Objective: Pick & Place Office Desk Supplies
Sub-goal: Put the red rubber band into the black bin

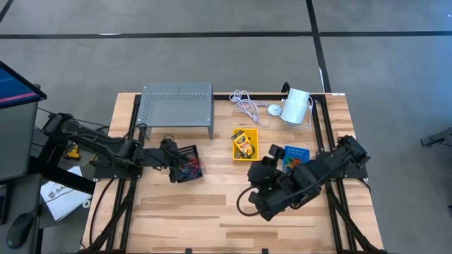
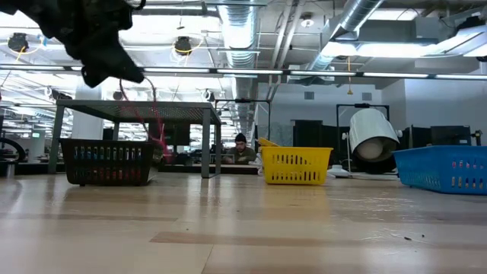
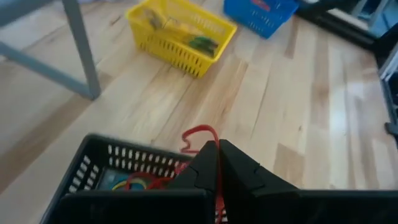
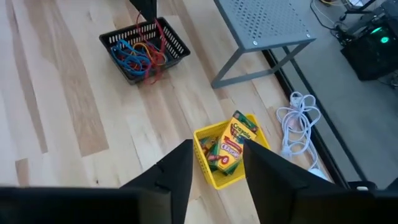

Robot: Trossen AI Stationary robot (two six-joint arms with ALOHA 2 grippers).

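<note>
Left gripper is positioned above the black bin, fingers pressed together on a red rubber band that hangs over the bin rim. Right gripper is held over the yellow bin of crayon boxes, fingers spread, nothing pinched.

Left end effector pinched closed, arm reaching inward; right end effector fingers parted, hovering.
</note>
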